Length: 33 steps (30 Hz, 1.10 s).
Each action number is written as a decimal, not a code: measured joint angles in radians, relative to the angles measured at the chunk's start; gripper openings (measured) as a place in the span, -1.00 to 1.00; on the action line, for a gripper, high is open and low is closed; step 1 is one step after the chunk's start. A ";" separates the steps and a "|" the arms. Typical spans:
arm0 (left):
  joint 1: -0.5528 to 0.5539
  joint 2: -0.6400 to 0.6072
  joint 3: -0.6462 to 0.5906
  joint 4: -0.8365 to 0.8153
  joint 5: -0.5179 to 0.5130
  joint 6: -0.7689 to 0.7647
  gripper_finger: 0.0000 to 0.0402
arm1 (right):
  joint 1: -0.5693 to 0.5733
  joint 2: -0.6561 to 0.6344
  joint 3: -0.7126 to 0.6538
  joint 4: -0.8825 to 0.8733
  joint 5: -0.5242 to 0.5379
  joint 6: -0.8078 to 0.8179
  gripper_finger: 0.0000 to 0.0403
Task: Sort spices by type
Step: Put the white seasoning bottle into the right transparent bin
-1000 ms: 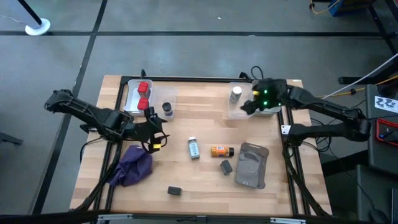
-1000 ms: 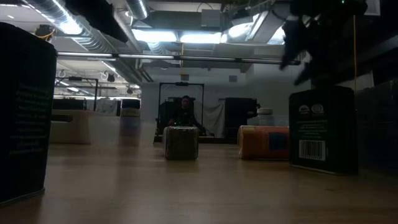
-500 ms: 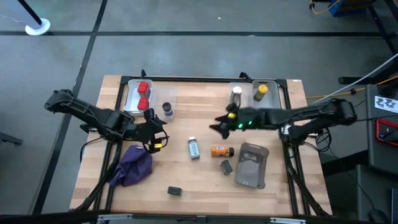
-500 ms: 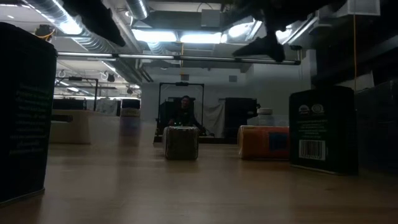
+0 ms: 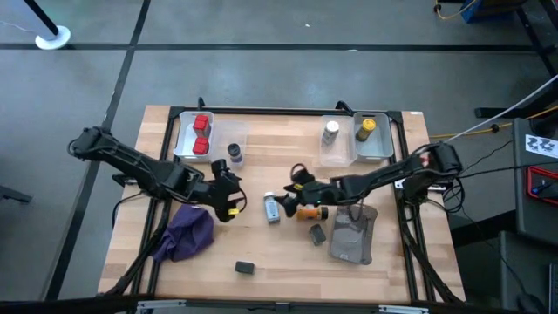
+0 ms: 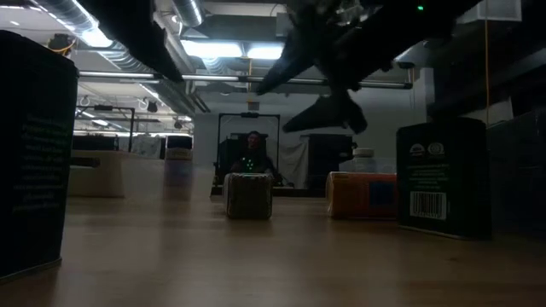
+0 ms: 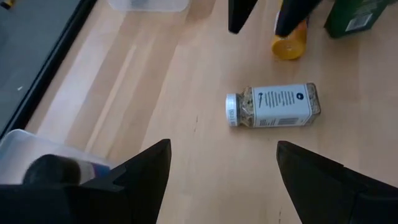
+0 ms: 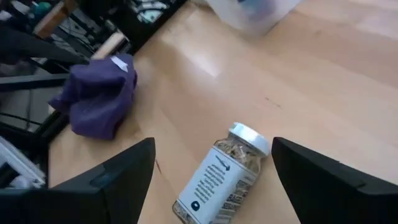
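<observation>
A white-capped bottle (image 5: 272,208) lies on its side at the table's middle. My left gripper (image 5: 228,199) hovers open just left of it, and my right gripper (image 5: 293,186) hovers open just right of it and above it. In the right wrist view the bottle (image 8: 224,177) lies between and beyond my fingers, untouched. An orange bottle (image 5: 311,212) lies under my right arm. Two red cubes (image 5: 201,133) sit in the far-left tray, with a dark jar (image 5: 234,153) beside them. Another white-capped bottle (image 5: 330,133) and a yellow-lidded jar (image 5: 366,128) stand in the far-right trays.
A purple cloth (image 5: 186,234) is bunched at the near left. A flat grey pouch (image 5: 353,231) lies at the near right. One small dark grey block (image 5: 316,233) lies beside the pouch, and another (image 5: 245,268) lies near the front edge.
My right gripper has swung from over the far-right trays toward the table's middle and near side. It has come down and now hangs beside the lying white-capped bottle. The yellow-lidded jar it covered now shows in its tray. My left gripper has eased down toward the same bottle.
</observation>
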 joint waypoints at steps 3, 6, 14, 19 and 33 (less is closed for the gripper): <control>0.000 0.048 0.000 0.015 0.001 0.003 0.38 | 0.004 0.075 0.099 -0.067 0.011 -0.003 0.60; 0.000 0.094 0.000 0.033 0.001 0.004 0.38 | 0.005 0.151 0.233 -0.242 0.033 -0.005 0.60; -0.001 0.199 0.000 0.034 -0.001 0.004 0.38 | 0.004 0.308 0.527 -0.603 0.047 0.085 0.60; -0.002 0.222 0.000 0.028 0.001 0.010 0.38 | 0.003 0.361 0.577 -0.616 0.038 0.134 0.60; -0.014 0.218 0.000 0.027 0.001 0.012 0.38 | -0.035 0.425 0.573 -0.625 0.020 0.208 0.60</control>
